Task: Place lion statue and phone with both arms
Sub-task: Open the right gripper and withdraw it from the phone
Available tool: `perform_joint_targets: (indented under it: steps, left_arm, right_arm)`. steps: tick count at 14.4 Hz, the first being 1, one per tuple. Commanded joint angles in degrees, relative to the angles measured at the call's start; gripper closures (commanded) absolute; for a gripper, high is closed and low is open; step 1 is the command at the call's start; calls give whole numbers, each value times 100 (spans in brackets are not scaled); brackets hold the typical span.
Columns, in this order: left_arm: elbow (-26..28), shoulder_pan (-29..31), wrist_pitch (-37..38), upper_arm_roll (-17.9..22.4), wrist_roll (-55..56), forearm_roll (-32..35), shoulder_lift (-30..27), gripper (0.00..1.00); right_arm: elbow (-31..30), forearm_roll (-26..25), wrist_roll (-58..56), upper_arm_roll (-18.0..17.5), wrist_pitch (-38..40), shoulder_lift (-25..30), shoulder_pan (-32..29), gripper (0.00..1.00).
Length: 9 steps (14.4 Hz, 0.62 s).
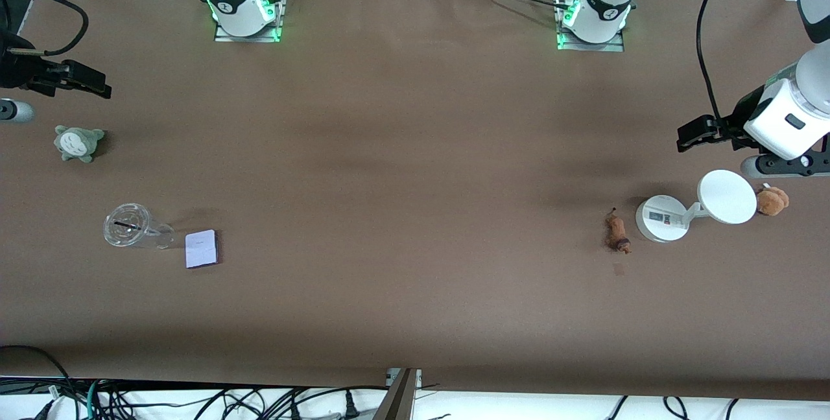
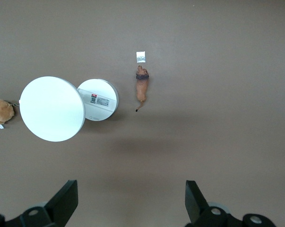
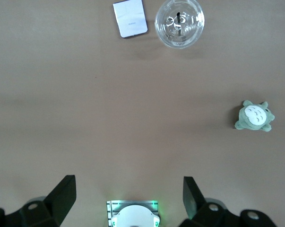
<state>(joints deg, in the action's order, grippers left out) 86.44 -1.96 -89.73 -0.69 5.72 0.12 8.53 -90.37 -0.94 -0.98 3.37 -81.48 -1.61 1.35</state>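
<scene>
The lion statue (image 1: 618,232), a small orange-brown figurine with a thin dark tail, lies on the brown table toward the left arm's end, beside a white stand; the left wrist view shows the lion statue (image 2: 142,87) too. The phone (image 1: 201,248), a pale flat rectangle, lies toward the right arm's end beside a clear cup, and the phone (image 3: 130,18) also appears in the right wrist view. My left gripper (image 1: 697,135) (image 2: 131,194) hangs open and empty over bare table by the stand. My right gripper (image 1: 78,80) (image 3: 129,191) hangs open and empty over bare table at its own end.
A white round-based stand with a disc (image 1: 694,206) and a fluffy brown plush (image 1: 771,200) sit beside the lion. A clear cup (image 1: 130,225) lies next to the phone. A grey-green plush (image 1: 78,142) sits farther from the front camera. A small silver tag (image 2: 141,56) lies by the lion.
</scene>
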Motion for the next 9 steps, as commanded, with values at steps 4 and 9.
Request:
perform_joint_targets:
  steps: [4, 9]
  left_arm:
    - [-93, 29, 87, 42, -150, 93, -35, 0]
    - [-119, 47, 78, 34, -115, 172, -53, 0]
  right_arm:
    - [160, 24, -25, -91, 18, -76, -30, 0]
    - [256, 24, -34, -82, -8, -120, -47, 0]
